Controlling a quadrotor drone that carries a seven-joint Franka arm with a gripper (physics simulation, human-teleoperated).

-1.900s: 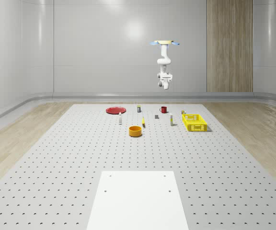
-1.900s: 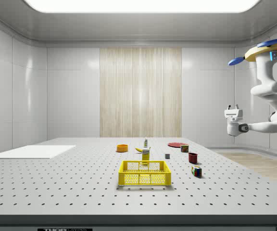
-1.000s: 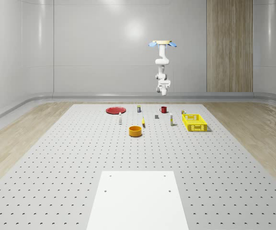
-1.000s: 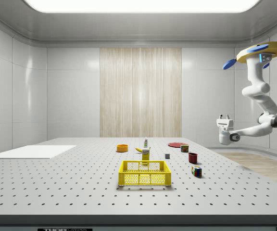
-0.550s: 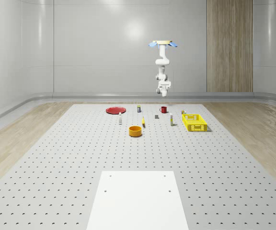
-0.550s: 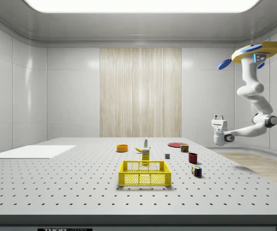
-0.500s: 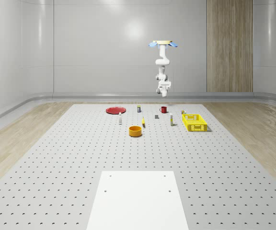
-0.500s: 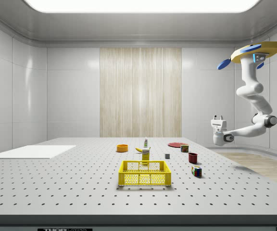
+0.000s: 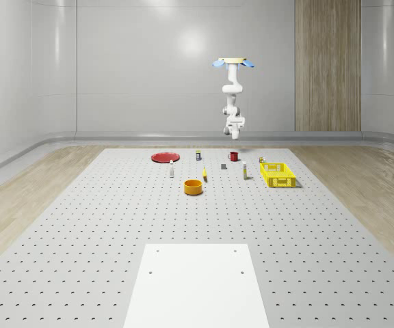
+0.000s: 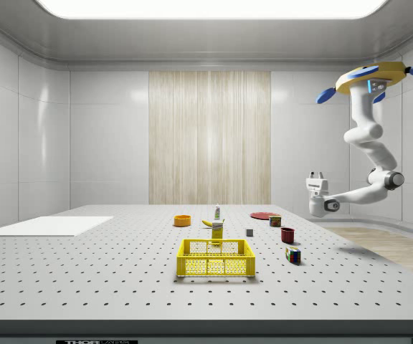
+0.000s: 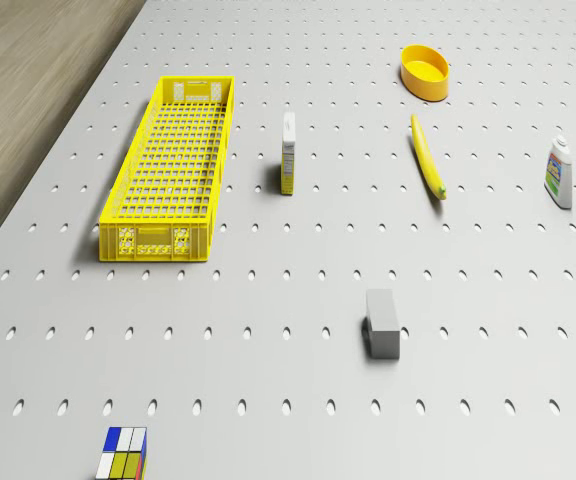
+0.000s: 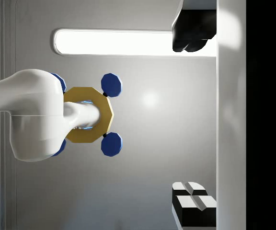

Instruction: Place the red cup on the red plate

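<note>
A pale-walled room with a wood-panelled strip and a wooden floor is being occupied almost wholly by a perforated grey table, on which the loose items are being kept in a band toward the far end. The drone is being held in a hover high in the air near that far end, resting on nothing; whether it is over the table's edge or just beyond it cannot be told. The arm is being carried folded beneath it, with the gripper being held well above the tabletop and turned upward, so that the drone's own underside is being looked at in the wrist view. The fingers are being kept wide apart, with nothing between them. The red plate is being left bare toward the whole-scene view's left, well apart from the yellow crate on the other side. The red cup is being left standing upright on the table between them, apart from the plate, with a small can between the two. The relation being turned on is this: the cup is lying below the gripper and toward the side view's left of it, on the side the fingers are being pointed away from. It is being judged that the wrist is needing to be swung downward and the gripper lowered before any grasp is being attempted.
</note>
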